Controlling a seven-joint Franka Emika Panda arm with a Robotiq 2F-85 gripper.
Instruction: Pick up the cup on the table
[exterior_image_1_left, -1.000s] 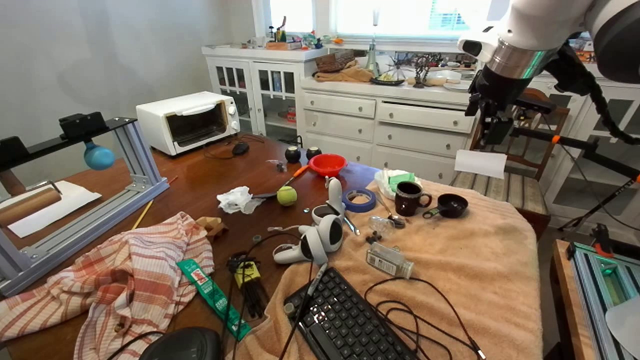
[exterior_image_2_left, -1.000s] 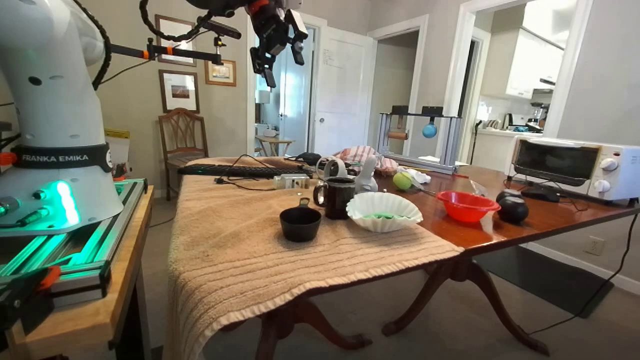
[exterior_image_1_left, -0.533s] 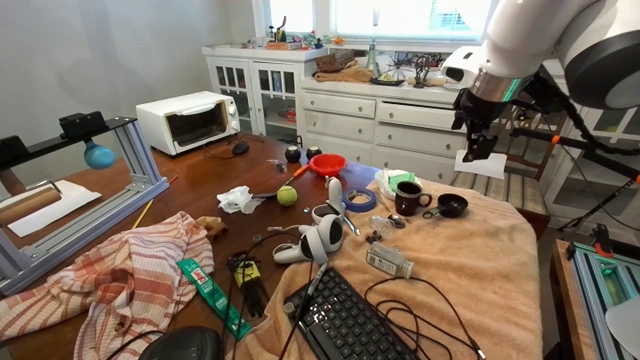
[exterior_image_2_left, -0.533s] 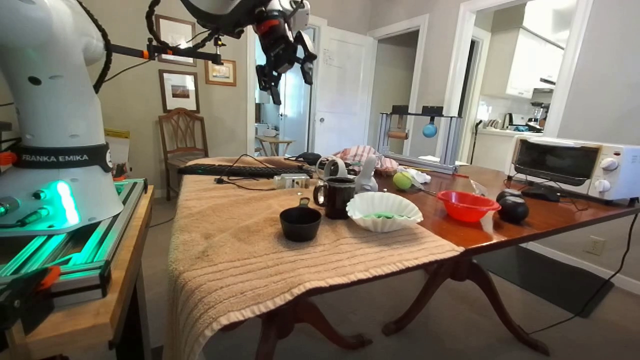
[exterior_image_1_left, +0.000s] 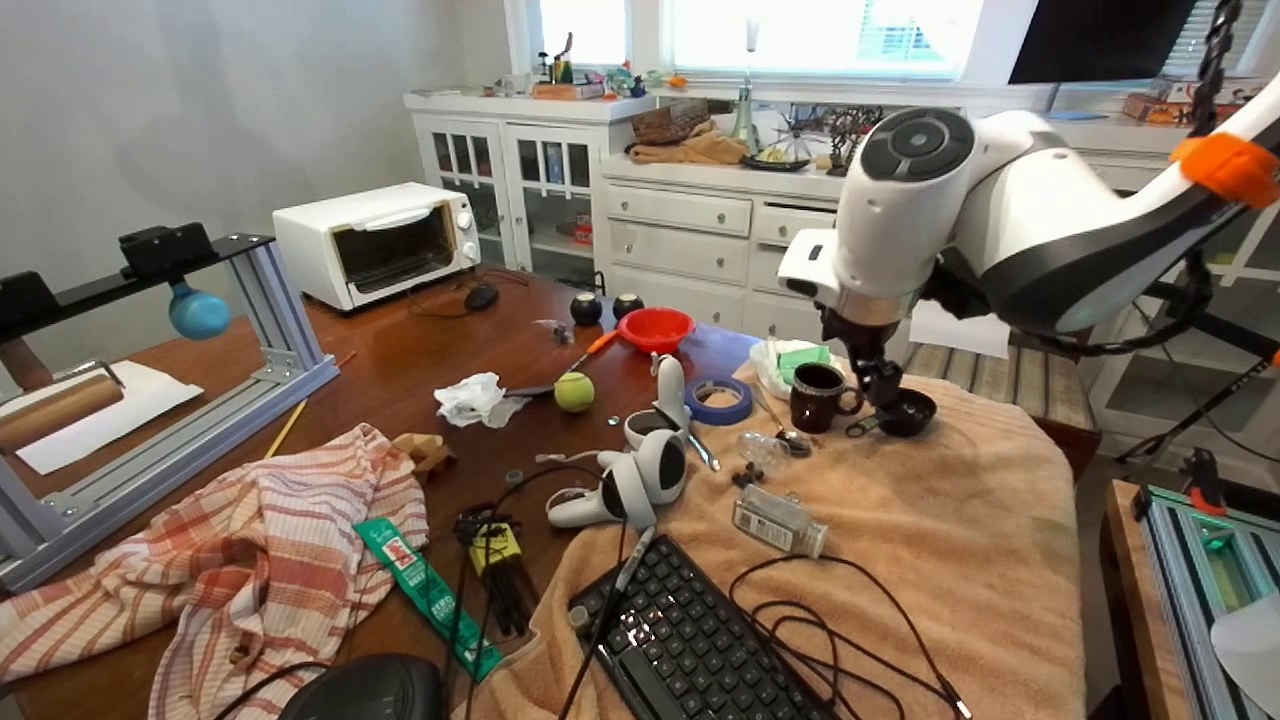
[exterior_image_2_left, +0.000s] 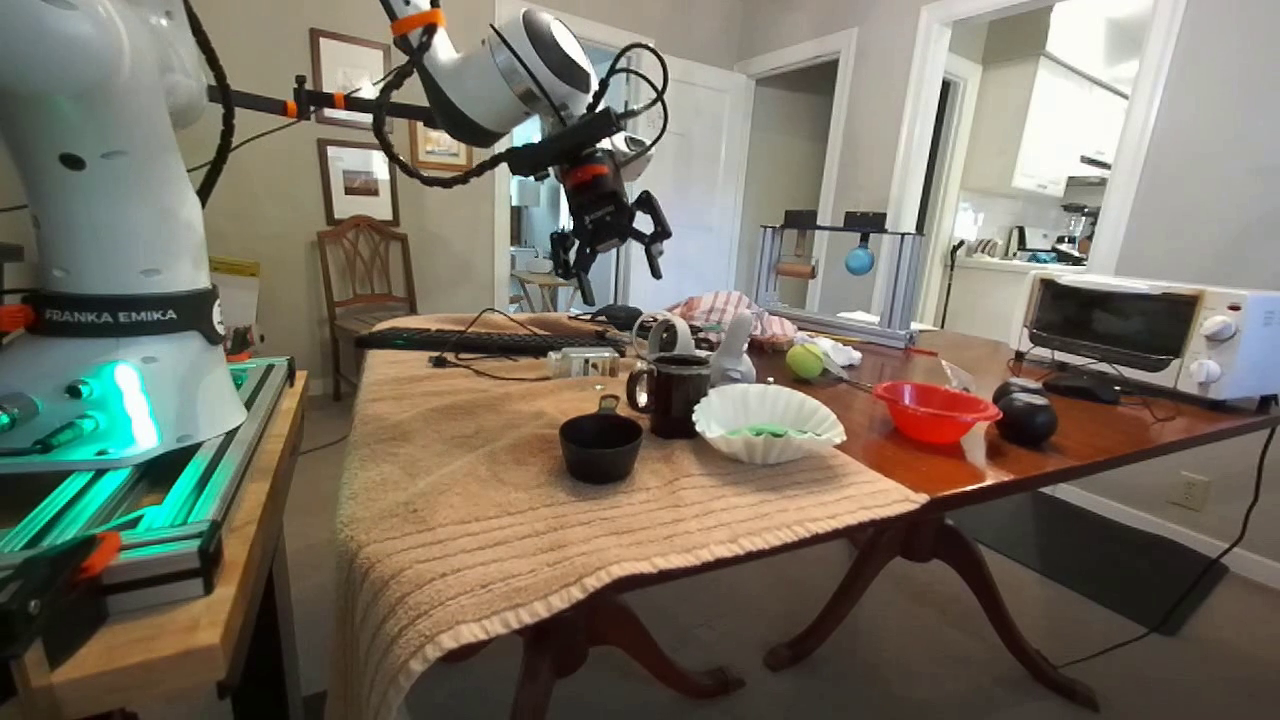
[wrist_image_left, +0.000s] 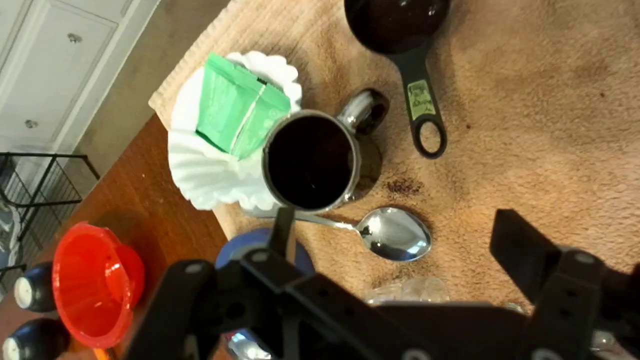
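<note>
The cup is a dark brown mug with a side handle. It stands upright in both exterior views (exterior_image_1_left: 815, 408) (exterior_image_2_left: 682, 398) on a tan towel (exterior_image_1_left: 930, 520) that covers part of the dark-brown wooden table (exterior_image_1_left: 530, 330). In the wrist view the mug (wrist_image_left: 311, 162) appears from above, above-left of the space between the fingers, its handle pointing up and right. My gripper (exterior_image_2_left: 621, 283) is open and empty, in the air above the towel. In the wrist view its fingers (wrist_image_left: 395, 220) are wide apart, with a spoon (wrist_image_left: 396, 235) on the towel seen between them. Nothing touches the fingers.
A black measuring cup (exterior_image_2_left: 600, 450) stands beside the mug on its handle side. A white paper filter (exterior_image_2_left: 765, 425) holding a green packet (wrist_image_left: 240, 107) is against or very near it. Blue tape (exterior_image_1_left: 722, 414), white controllers (exterior_image_1_left: 660, 465), a clear bottle (exterior_image_1_left: 778, 520) and a red bowl (exterior_image_1_left: 655, 330) are nearby.
My arm has swung out over the table and lowered, bringing the open gripper closer to the mug. The mug and the other objects have not moved.
</note>
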